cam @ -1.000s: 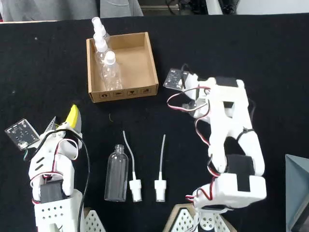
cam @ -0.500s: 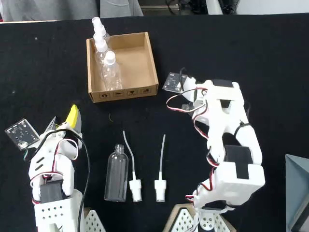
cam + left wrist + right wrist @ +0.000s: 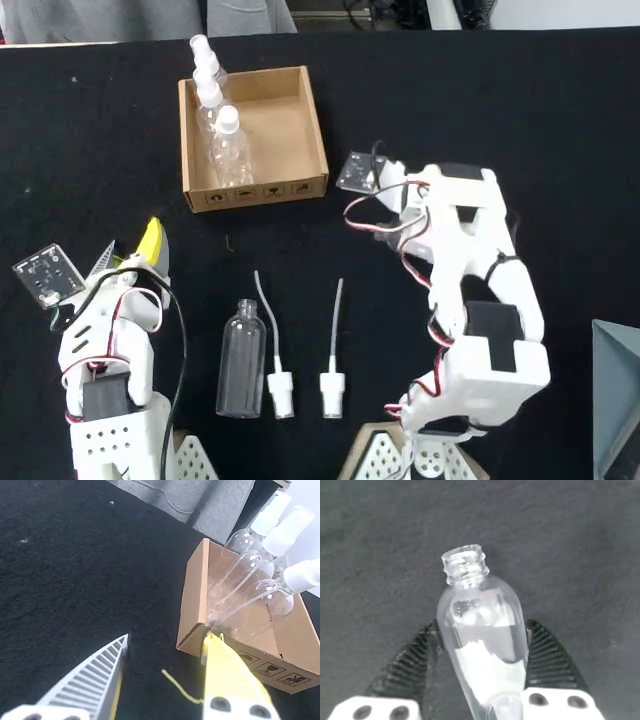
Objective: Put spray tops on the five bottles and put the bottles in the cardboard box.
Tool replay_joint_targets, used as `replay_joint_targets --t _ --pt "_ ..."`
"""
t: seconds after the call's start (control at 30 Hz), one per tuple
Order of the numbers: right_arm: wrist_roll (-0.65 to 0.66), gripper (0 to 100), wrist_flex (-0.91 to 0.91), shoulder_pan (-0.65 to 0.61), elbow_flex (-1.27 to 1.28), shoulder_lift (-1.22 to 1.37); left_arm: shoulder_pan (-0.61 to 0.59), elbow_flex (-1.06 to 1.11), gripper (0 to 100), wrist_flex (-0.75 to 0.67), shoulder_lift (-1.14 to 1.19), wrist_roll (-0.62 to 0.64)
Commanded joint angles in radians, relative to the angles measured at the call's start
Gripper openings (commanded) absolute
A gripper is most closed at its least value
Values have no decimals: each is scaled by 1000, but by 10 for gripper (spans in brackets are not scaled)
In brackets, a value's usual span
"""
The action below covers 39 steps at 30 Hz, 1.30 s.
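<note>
My right gripper [image 3: 482,630] is shut on a clear bottle [image 3: 480,630] with a bare, open threaded neck, held over the black cloth. The right arm [image 3: 470,260] stands right of the cardboard box [image 3: 250,190]. Three capped bottles [image 3: 230,150] lie in the box's left half, the farthest one's white top past the far rim; in the left wrist view the same bottles [image 3: 250,570] and box [image 3: 192,605] lie ahead. Another topless bottle [image 3: 242,360] lies on the cloth beside two spray tops [image 3: 281,385] [image 3: 332,388]. My left gripper [image 3: 165,640] is open, holding nothing, near the lower left [image 3: 135,248].
A grey container [image 3: 615,400] pokes in at the lower right corner. Black cloth covers the whole table, with free room between the box and the loose parts. The arm bases stand at the near edge.
The right arm has shifted slightly to the left with its bottle. The left arm has barely moved.
</note>
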Motion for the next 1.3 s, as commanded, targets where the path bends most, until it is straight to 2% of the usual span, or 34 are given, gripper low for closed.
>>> replay_joint_targets --t 0.0,0.17,0.57,0.87,1.1,1.27 --pt "-68 141 101 -29 -104 -12 2 24 220 6 -9 -14" --pt "-141 141 206 -32 -188 -12 2 24 220 6 -9 -15" --pt "-370 141 270 -127 -202 -12 13 24 220 9 -9 -15" --pt "-666 141 270 -152 -208 -12 12 24 220 9 -9 -15" --pt "-985 141 270 -144 -272 -12 12 24 220 17 -9 -15" --pt "-1091 141 272 -143 -306 -12 13 24 220 25 -9 -15"
